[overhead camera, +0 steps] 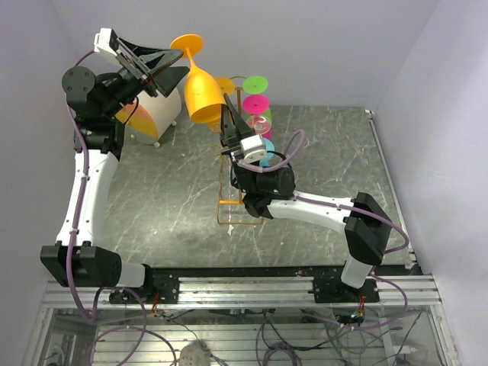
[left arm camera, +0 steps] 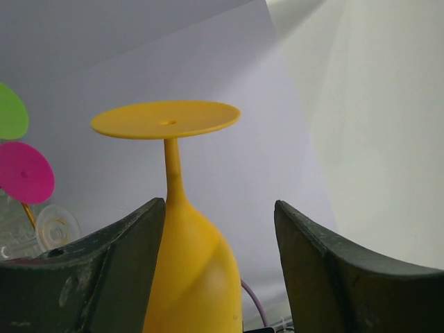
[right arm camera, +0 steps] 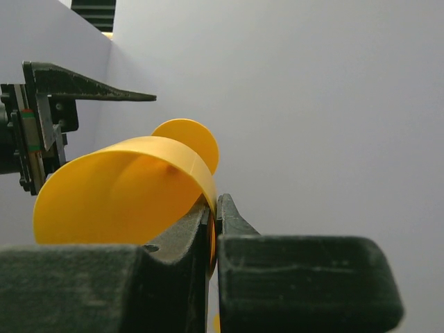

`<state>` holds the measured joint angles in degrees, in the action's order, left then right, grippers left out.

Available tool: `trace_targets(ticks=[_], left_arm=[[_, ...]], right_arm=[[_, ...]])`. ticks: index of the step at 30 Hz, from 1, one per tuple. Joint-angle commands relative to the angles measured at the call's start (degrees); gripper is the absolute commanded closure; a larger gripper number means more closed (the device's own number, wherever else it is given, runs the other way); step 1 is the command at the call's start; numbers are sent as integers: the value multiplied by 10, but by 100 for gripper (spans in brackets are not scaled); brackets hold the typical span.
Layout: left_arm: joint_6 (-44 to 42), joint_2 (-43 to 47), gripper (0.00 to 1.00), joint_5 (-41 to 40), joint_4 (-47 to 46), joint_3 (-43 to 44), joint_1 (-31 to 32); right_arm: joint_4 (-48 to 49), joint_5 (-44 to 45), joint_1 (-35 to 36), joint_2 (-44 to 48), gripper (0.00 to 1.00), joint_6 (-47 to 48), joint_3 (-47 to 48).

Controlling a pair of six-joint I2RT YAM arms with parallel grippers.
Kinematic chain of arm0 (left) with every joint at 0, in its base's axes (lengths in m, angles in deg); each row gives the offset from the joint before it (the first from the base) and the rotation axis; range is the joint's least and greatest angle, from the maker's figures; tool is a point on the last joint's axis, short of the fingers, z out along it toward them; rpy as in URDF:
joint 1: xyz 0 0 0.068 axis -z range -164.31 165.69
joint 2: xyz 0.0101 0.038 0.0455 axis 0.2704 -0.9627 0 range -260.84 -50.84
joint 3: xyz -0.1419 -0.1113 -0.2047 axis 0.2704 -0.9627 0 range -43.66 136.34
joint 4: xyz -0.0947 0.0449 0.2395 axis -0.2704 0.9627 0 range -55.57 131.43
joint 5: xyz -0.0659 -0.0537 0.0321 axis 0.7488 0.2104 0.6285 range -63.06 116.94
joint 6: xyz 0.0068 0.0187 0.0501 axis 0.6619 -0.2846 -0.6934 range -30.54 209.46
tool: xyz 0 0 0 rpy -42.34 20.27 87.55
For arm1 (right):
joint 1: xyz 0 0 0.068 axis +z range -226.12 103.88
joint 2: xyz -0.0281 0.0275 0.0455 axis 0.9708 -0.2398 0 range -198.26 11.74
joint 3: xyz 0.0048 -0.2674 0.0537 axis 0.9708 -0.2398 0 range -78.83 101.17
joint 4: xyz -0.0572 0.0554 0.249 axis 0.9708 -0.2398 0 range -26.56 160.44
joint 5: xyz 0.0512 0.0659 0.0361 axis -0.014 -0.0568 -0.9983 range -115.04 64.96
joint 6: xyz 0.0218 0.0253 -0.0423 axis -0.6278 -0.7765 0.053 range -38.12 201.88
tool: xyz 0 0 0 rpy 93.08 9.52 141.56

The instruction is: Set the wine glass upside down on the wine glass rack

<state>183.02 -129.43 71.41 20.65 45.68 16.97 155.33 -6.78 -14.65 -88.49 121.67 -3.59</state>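
Observation:
The yellow wine glass [overhead camera: 201, 90] hangs upside down in the air, foot up and mouth down, above the back of the table. My right gripper [overhead camera: 228, 116] is shut on its rim, which is pinched between the jaws in the right wrist view [right arm camera: 216, 208]. The glass bowl [right arm camera: 118, 201] fills the left of that view. My left gripper [overhead camera: 181, 61] is open around the upper bowl and stem. In the left wrist view [left arm camera: 220, 208] the glass [left arm camera: 191, 270] sits against the left finger [left arm camera: 125, 257] and apart from the right one. The golden wire rack [overhead camera: 231, 200] stands below the right gripper.
The rack holds other upside-down glasses with green [overhead camera: 255, 82], pink [overhead camera: 255, 103] and cyan [overhead camera: 264, 149] feet. A white round container [overhead camera: 151, 116] stands at the back left. The metal rail [overhead camera: 252, 288] runs along the near edge.

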Motion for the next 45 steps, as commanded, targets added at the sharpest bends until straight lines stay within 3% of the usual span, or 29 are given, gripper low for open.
trace_targets(ticks=[1, 25, 33, 39, 42, 45], left_arm=[[-34, 17, 28, -6, -7, 13, 1], [-154, 16, 33, -31, 71, 7, 15], [-138, 15, 48, -25, 48, -2, 15], [-132, 15, 47, -21, 53, -2, 15], [-132, 16, 41, -20, 58, 0, 15], [-141, 16, 45, -21, 67, 0, 14]], right_arm=[[49, 11, 6, -17, 100, 13, 23], [88, -9, 32, -43, 100, -1, 38], [81, 3, 34, -55, 100, 20, 51], [84, 29, 37, -69, 100, 48, 65], [87, 38, 37, -75, 100, 55, 73], [90, 41, 37, -79, 100, 56, 78]])
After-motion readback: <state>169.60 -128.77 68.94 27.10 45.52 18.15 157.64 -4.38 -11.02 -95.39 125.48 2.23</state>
